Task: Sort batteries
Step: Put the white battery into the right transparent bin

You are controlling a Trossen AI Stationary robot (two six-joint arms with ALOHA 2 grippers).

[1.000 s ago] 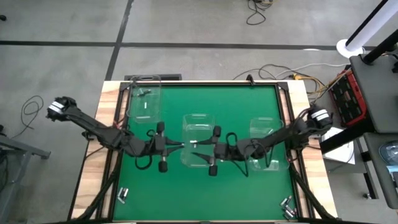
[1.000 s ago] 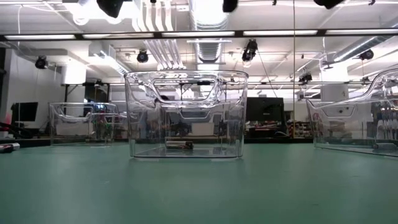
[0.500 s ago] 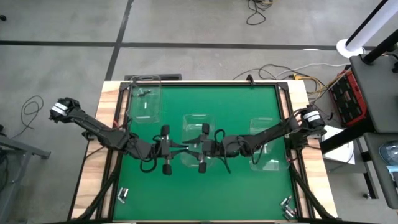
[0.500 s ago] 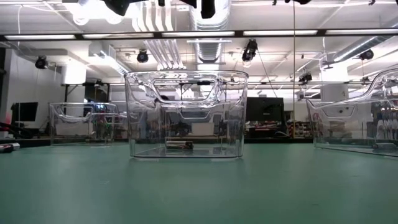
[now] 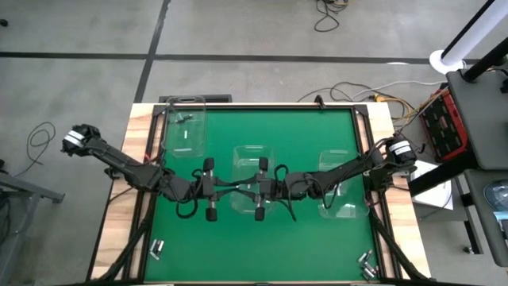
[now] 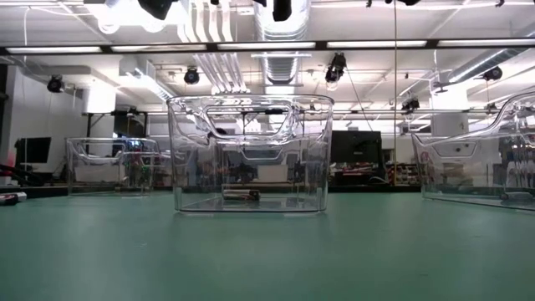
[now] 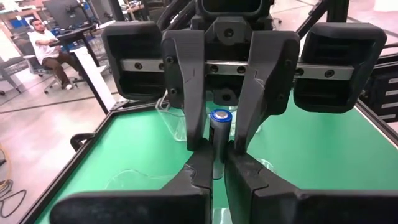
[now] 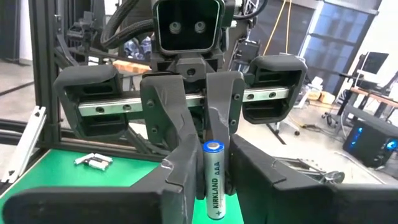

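Held battery point(image 8: 213, 180): slim silvery cylinder, upright, "KIRKLAND AAA" printed down its side. In the left wrist view its top cap has a blue ring.

It sits in mid-air over the near-left part of the middle bin point(image 5: 251, 151), at table centre. Left gripper point(image 5: 230, 189) and right gripper point(image 5: 243, 189) meet nose to nose there, and both pairs of fingers look pinched onto it.

Vs 1 s ago: the right gripper has come left and the left gripper slightly right, so the gap is gone. Vs 0.5 s ago: almost no change. Bins unmoved.

Other batteries: a few in the left bin point(image 5: 184, 127) at the far-left corner, one on the middle bin's floor point(image 6: 242, 195), a loose cluster near the front-left edge point(image 5: 157, 249), and another at the front-right corner point(image 5: 367, 264).

The right bin point(image 5: 343, 208) sits just beside the right edge, under the right arm.

Room: the green mat point(image 5: 317, 131) is open beyond the middle bin, and along the front between the two loose clusters.
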